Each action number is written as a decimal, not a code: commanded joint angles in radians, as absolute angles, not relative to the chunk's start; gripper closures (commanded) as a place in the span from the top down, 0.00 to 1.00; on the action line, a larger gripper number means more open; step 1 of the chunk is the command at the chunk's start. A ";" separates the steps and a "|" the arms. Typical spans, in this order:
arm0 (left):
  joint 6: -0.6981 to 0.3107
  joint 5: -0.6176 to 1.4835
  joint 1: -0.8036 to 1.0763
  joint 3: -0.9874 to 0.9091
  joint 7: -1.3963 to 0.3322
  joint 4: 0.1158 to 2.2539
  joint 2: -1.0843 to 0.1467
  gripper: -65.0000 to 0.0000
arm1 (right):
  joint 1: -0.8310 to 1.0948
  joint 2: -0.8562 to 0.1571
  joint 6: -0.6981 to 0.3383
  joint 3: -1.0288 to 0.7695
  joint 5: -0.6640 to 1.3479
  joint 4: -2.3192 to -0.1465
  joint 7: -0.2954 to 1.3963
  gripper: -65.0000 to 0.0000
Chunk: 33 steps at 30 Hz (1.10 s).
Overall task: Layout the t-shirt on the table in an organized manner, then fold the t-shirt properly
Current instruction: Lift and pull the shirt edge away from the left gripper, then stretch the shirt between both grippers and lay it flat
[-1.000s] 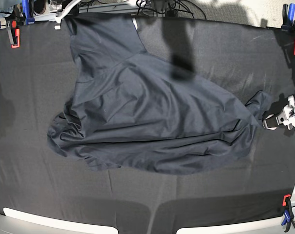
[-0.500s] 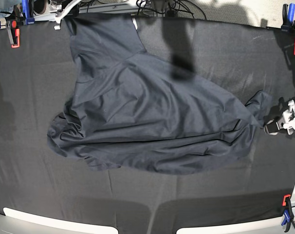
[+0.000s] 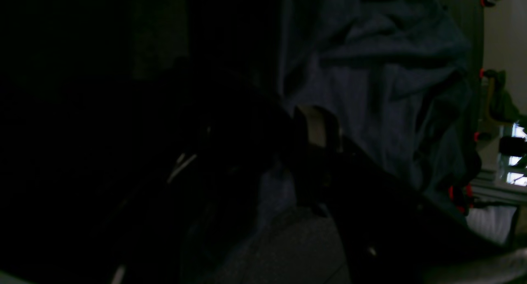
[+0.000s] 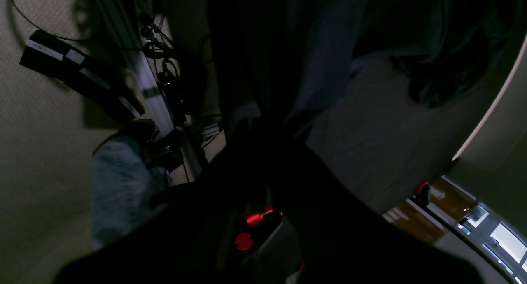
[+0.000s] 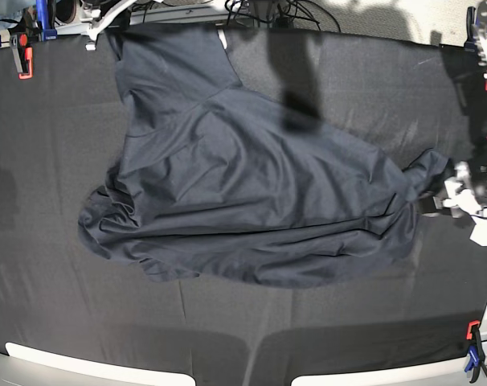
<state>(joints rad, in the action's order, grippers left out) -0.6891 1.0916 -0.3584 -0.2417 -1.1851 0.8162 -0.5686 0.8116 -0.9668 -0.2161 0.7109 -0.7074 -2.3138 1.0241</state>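
Shirt (image 5: 243, 201) lies bunched across middle of table (image 5: 51, 265), one end drawn to far edge. Left gripper (image 5: 438, 203) sits at its crumpled corner; fingers look partly open, closing on shirt, though wrist view is dark. Right gripper (image 5: 99, 32) at far corner: grip unclear. Judgement: pull both corners apart, low and even. No readable writing.
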 commanded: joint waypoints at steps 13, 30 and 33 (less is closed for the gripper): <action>-0.698 1.255 -0.378 -0.247 -1.291 0.832 -0.672 0.00 | 0.818 -0.980 -0.200 0.707 -0.726 -2.333 1.061 0.00; -0.698 1.484 -0.169 -0.257 -1.396 0.837 -0.725 0.00 | 1.027 -1.051 -0.138 0.465 -0.767 -2.333 1.071 0.00; -0.698 1.484 -0.140 -0.287 -1.396 0.871 -0.714 0.00 | 1.055 -1.016 -0.102 0.373 -0.755 -2.333 1.062 0.00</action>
<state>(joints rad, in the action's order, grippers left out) -0.6907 1.4559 -0.1234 -0.2768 -1.3960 0.8555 -0.6903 1.0447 -1.0069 -0.1219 0.3744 -0.7471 -2.3154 1.0531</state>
